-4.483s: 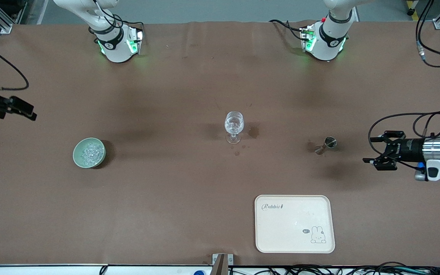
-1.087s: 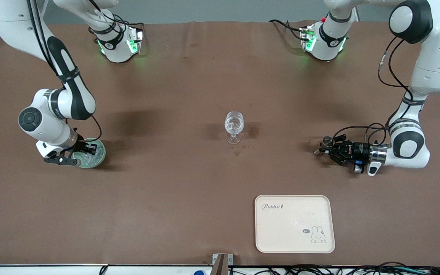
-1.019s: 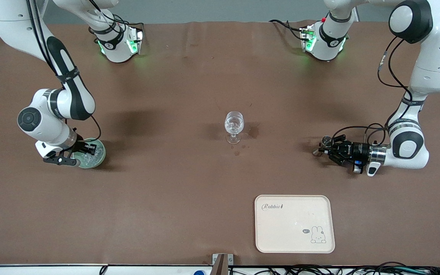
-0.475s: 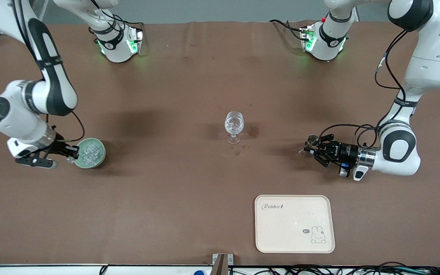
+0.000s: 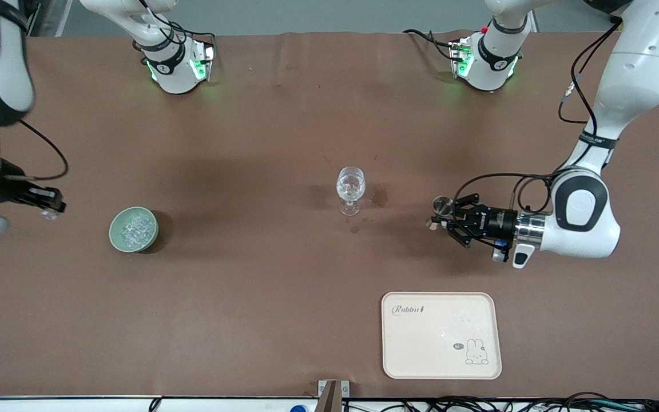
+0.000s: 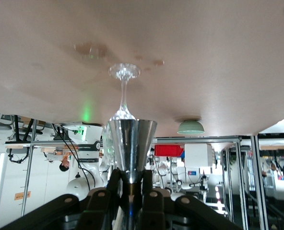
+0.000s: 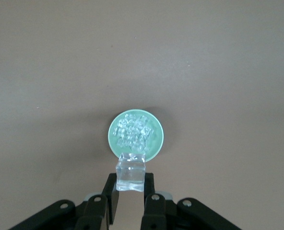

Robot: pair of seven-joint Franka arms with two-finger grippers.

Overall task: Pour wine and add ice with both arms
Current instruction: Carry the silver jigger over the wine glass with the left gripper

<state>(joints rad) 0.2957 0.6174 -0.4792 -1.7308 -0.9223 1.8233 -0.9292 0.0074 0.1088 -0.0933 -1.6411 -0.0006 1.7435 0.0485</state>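
My right gripper (image 5: 54, 207) hangs over the bare table at the right arm's end, beside the green bowl (image 5: 133, 229), and is shut on one clear lump of ice (image 5: 50, 215). In the right wrist view the ice lump (image 7: 131, 170) sits between the pads of the gripper (image 7: 130, 186), with the bowl (image 7: 136, 134) of more ice below. My left gripper (image 5: 443, 216) is shut on the waist of a steel jigger (image 5: 441, 204), in the air between the stemmed glass (image 5: 350, 189) and the left arm's end. The left wrist view shows the jigger (image 6: 131, 141) upright and the glass (image 6: 124, 91) ahead. No wine shows; the jigger's inside is hidden.
A cream tray (image 5: 441, 335) with a rabbit drawing lies nearer the front camera than the jigger. Dark wet stains (image 5: 380, 198) mark the brown cloth beside the glass. The two arm bases (image 5: 175, 66) stand along the table's back edge.
My right gripper rose out of the bowl with an ice lump and drew off toward the right arm's end. My left gripper carried the jigger off the table toward the glass.
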